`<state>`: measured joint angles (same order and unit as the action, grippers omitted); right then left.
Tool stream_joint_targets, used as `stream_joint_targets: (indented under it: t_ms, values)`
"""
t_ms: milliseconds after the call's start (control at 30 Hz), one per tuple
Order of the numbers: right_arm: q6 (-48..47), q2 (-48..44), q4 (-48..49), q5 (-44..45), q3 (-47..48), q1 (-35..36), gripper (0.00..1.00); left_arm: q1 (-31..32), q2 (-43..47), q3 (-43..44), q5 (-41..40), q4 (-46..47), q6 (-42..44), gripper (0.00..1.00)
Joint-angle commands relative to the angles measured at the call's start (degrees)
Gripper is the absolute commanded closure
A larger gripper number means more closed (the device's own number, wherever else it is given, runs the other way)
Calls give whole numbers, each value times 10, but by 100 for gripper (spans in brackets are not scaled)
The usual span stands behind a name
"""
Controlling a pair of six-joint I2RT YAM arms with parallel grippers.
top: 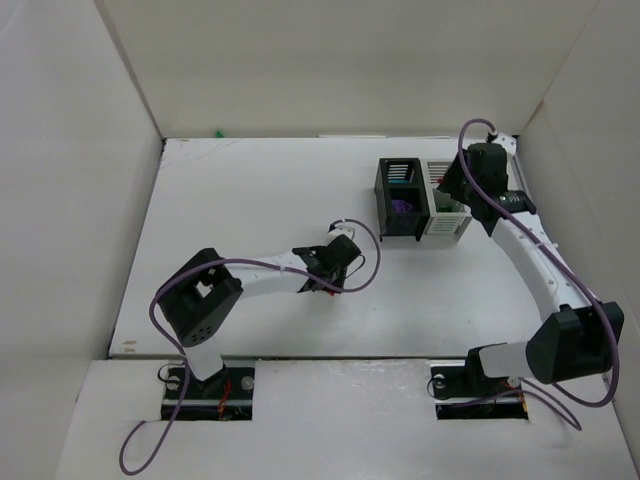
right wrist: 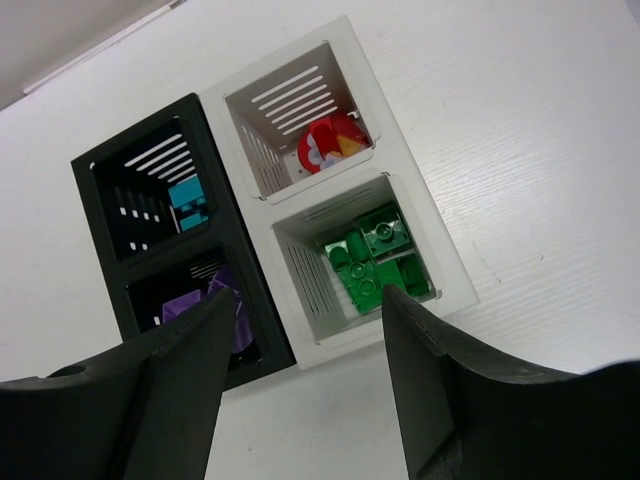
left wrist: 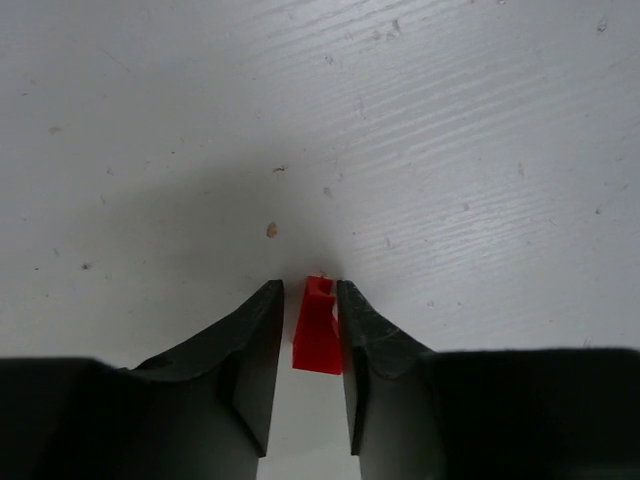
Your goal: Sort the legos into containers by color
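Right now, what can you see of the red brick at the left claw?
The red brick is a tiny, glossy plastic piece with a small nub at its far end, leaning slightly. It lies between the dark fingers of the left claw, against the white table. I cannot tell whether it rests on the table or is just lifted. One finger looks pressed against it, but a thin strip of table shows beside the other, so I cannot tell whether the pinch is complete.

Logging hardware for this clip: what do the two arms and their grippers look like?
Both the left arm and right arm have white links, bulky black joint housings and a loose purple cable. The left gripper and right gripper have matte black fingers tapering to blunt tips.
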<state>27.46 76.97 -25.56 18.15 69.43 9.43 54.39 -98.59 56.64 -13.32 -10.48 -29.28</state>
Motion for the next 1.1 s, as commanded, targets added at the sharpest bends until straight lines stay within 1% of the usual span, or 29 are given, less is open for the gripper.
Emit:
stream_joint_targets:
  t_ms: [0,100,133,200,300,367,400,500,533,600,633,667,700,733,767,800,833,867,900,933,967,1000,1033,1067]
  values:
    - [8,-22,1,12,-6,3,34,4,14,-7,-11,-41,-10,77]
    - [14,-29,1,19,-6,3,34,4,14,0,-6,-33,-10,87]
    - [14,-29,-4,19,-11,3,34,4,14,0,-6,-33,-4,93]
    - [20,-35,-11,31,-17,3,34,4,14,15,1,-28,-4,98]
    - [33,-62,-17,43,-29,3,34,4,19,46,1,-33,13,99]
    - [49,-82,-23,59,-36,3,34,4,24,71,-17,-33,30,99]
    - [56,-90,-32,69,-43,3,34,4,24,106,-25,-33,37,99]
    - [97,-125,-47,112,-57,-4,33,-9,17,173,-27,-20,77,99]
    - [107,-134,-47,112,-68,-12,33,-15,9,224,-19,-11,102,99]
    - [122,-159,-47,112,-81,-22,33,-32,-21,281,-7,12,121,99]
    - [130,-166,-47,112,-93,-30,33,-32,-35,344,7,19,136,99]
    - [136,-173,-47,112,-98,-30,33,-38,-51,382,8,19,146,99]
    - [143,-186,-47,112,-104,-37,33,-38,-91,422,8,24,169,99]
    - [143,-193,-47,112,-109,-37,33,-38,-114,508,19,24,181,99]
    - [150,-200,-47,112,-117,-43,33,-38,-139,554,30,24,190,99]
    - [161,-215,-47,112,-122,-43,33,-38,-190,599,42,24,198,99]
    - [161,-222,-47,117,-122,-43,33,-44,-218,643,57,24,206,99]
    - [161,-230,-47,117,-131,-43,33,-44,-246,730,85,24,211,99]
    - [167,-237,-47,117,-139,-49,33,-44,-272,769,99,30,211,98]
    - [167,-249,-47,123,-139,-49,33,-44,-316,800,111,56,211,96]
    - [167,-255,-42,129,-144,-49,33,-44,-331,822,129,77,211,95]
    - [173,-262,-41,129,-144,-49,33,-49,-347,833,137,133,211,93]
    - [173,-262,-41,129,-144,-55,33,-49,-354,828,137,134,201,93]
    - [173,-267,-41,129,-144,-55,32,-49,-361,828,137,192,192,93]
